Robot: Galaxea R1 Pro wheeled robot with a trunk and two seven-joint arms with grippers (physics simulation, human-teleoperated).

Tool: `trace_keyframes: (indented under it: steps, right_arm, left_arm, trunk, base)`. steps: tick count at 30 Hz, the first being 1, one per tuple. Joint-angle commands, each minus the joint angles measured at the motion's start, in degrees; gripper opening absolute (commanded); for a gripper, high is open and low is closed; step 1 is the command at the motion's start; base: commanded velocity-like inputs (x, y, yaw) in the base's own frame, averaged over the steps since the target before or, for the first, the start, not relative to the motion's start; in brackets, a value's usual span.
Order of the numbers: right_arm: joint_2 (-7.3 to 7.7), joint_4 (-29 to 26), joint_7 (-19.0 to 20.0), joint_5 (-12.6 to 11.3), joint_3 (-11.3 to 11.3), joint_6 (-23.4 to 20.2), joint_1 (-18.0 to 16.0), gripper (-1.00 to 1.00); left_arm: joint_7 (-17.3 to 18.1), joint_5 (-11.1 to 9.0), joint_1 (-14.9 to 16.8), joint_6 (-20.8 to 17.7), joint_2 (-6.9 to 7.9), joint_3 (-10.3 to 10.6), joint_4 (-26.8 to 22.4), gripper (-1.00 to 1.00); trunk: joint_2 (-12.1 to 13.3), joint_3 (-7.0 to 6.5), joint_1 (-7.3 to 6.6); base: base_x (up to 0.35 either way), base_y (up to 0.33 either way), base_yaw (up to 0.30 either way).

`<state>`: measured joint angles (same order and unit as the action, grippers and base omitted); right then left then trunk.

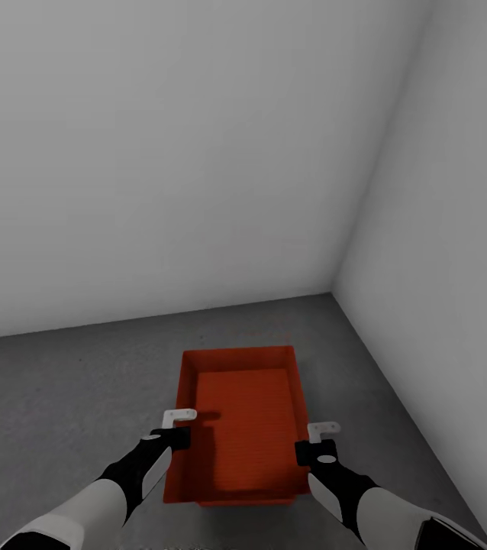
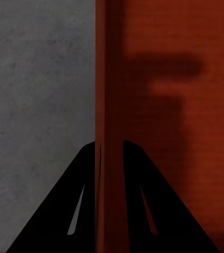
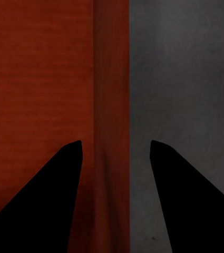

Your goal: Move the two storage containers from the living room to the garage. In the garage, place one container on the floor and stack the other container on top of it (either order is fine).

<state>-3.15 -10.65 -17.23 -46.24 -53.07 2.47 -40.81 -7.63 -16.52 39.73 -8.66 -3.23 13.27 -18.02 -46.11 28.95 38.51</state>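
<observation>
**Operator:** Left gripper is pinched tight on the left long wall of the storage container; in the left wrist view the fingers sit hard against both faces of that wall. Right gripper straddles the right wall with its jaws wide, a clear gap on either side.

**Spotter:** Largest things first: where is everything?

**Operator:** I'll place it all from the container. Two plain grey-white walls meet in a corner beyond it and to its right. Rough dark floor lies all around it. The container itself sits directly ahead of me, open top up, between my two arms. I can't tell whether its base rests on the floor or hangs just above.

**Spotter:** What could go wrong?

**Operator:** My guess: with only one side clamped, any lift or pull would tip it toward the loose right wall, or twist the thin wall out of the left fingers. If I release left while it isn't fully down, it could drop and skid off its spot.
</observation>
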Motion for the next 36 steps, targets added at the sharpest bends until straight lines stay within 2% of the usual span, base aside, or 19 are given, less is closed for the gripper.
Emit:
trace_keyframes:
  steps: [1,21,31,36]
  right_arm:
    - [0.02,0.19,-0.24,-1.93,0.16,-0.54,-0.06,-1.0]
    - [-0.02,0.19,-0.26,-1.93,0.16,-0.54,-0.06,-1.0]
    - [0.07,0.19,-0.26,-1.93,0.16,-0.54,-0.06,-1.0]
    - [0.07,0.19,-0.26,-1.93,0.16,-0.54,-0.06,-1.0]
  left_arm:
    - [-0.84,0.18,0.0,-0.31,0.06,2.38,-0.35,-1.0]
    - [-0.99,0.18,0.0,-0.22,0.06,2.38,-0.35,-1.0]
    - [-1.04,0.18,0.0,-0.05,0.06,2.38,-0.41,-1.0]
    - [-1.1,0.12,0.0,-0.12,0.06,2.38,-0.36,-1.0]
  trunk:
    - [-0.47,0.34,0.23]
    - [-8.49,5.77,4.62]
    - [-8.49,6.05,4.62]
    - [-10.5,6.96,5.72]
  base:
    - [0.0,0.0,0.0]
    - [0.0,0.0,0.0]
    - [0.0,0.0,0.008]
    - [0.0,0.0,0.0]
